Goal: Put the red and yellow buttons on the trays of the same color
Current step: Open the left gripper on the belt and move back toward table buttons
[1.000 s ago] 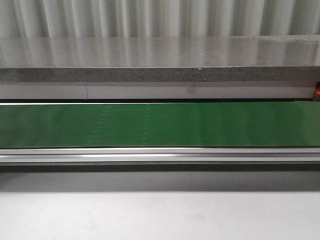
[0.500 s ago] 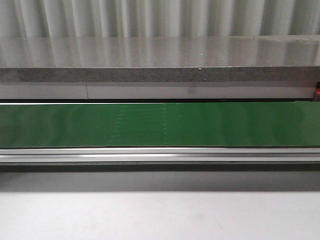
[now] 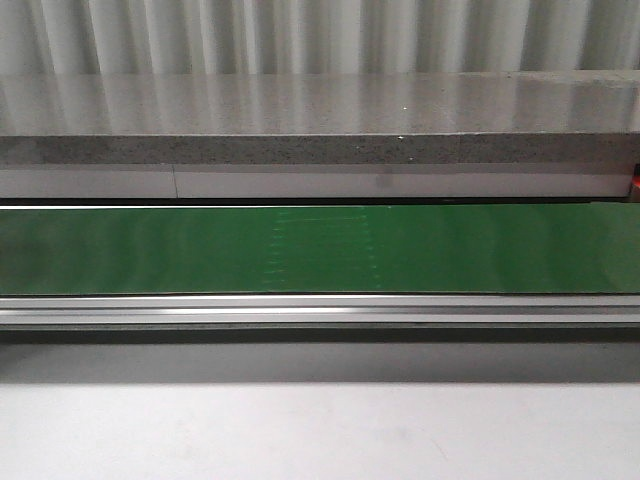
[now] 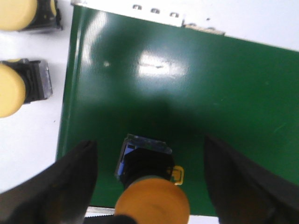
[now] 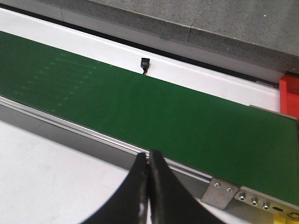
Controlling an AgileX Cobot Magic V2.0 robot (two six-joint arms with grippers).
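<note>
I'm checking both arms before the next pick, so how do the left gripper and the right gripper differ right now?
The left gripper is open, its dark fingers spread either side of a yellow-capped push button on the green conveyor belt. The right gripper is shut, fingers together, holding nothing, near the belt's metal edge rail. Both have dark fingers.
</note>
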